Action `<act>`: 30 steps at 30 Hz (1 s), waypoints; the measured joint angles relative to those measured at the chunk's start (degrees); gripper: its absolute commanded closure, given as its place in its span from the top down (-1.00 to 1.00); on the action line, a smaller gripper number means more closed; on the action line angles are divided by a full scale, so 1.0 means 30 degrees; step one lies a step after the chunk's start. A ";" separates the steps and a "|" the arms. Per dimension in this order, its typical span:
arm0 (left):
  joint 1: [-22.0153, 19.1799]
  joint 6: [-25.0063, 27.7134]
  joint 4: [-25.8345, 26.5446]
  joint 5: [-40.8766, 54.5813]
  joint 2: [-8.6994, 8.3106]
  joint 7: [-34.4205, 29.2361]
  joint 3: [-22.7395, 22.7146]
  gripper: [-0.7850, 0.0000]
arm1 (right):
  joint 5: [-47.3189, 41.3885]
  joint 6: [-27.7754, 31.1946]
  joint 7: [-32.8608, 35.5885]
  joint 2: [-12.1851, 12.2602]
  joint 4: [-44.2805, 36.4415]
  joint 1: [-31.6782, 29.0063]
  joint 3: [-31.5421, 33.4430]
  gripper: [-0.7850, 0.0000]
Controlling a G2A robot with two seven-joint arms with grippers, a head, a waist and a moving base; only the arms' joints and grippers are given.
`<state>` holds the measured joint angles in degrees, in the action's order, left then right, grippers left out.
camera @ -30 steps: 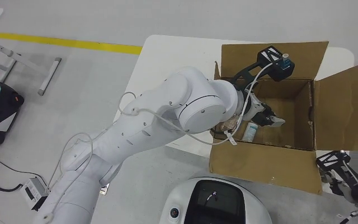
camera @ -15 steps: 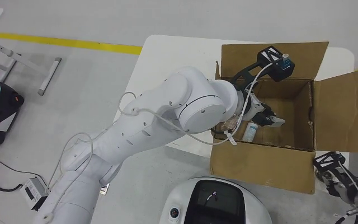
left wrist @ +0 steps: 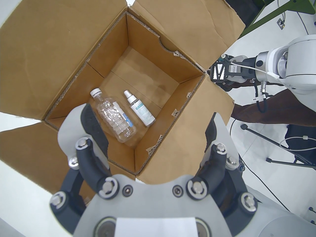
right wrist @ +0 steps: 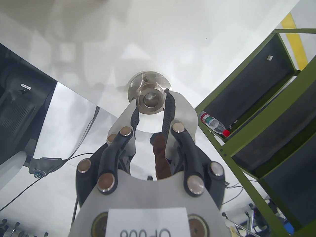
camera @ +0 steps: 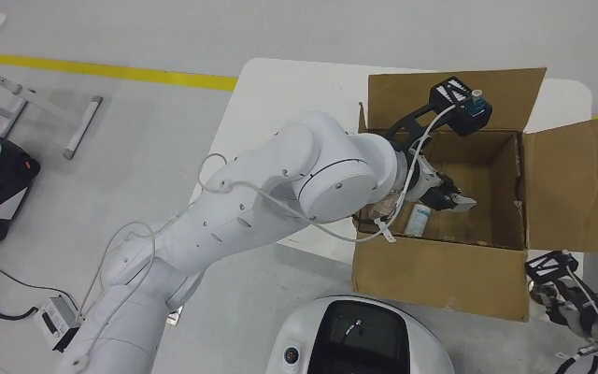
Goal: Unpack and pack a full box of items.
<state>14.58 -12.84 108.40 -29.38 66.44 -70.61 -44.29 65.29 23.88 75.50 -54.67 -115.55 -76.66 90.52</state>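
White table [camera: 280, 112]; on its right part stands an open cardboard box [camera: 439, 271], all four flaps folded outward; the left gripper [left wrist: 150, 114] hangs above the box's left side, fingers spread wide apart, holding nothing; the right gripper [camera: 556, 280] sits low over the table just beside the box's near right corner, fingers [right wrist: 134, 117] a narrow gap apart with the hub of a round metal part between the tips; on the box floor, toward the near left corner, a clear plastic bottle [left wrist: 113, 119] lies on its side; just beside it lies a smaller white spray bottle [left wrist: 140, 112].
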 measured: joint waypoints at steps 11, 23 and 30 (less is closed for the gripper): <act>0.0000 0.0000 0.0000 0.0000 0.0000 0.0000 0.0000 1.00 | 0.0082 -0.0058 -0.0178 0.0079 0.0514 0.0234 -0.0506 -0.34; 0.0000 0.0000 0.0000 0.0000 0.0000 0.0000 0.0000 1.00 | 0.0046 -0.0095 -0.0148 0.0172 0.0745 0.0483 -0.0830 -0.73; 0.0000 0.0000 0.0000 0.0000 0.0000 0.0000 0.0000 1.00 | 0.0112 -0.0186 -0.0100 0.0231 0.0679 0.0528 -0.0895 -1.00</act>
<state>14.58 -12.84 108.40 -29.38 66.44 -70.61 -44.29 65.62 23.32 75.20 -53.98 -113.51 -75.08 87.83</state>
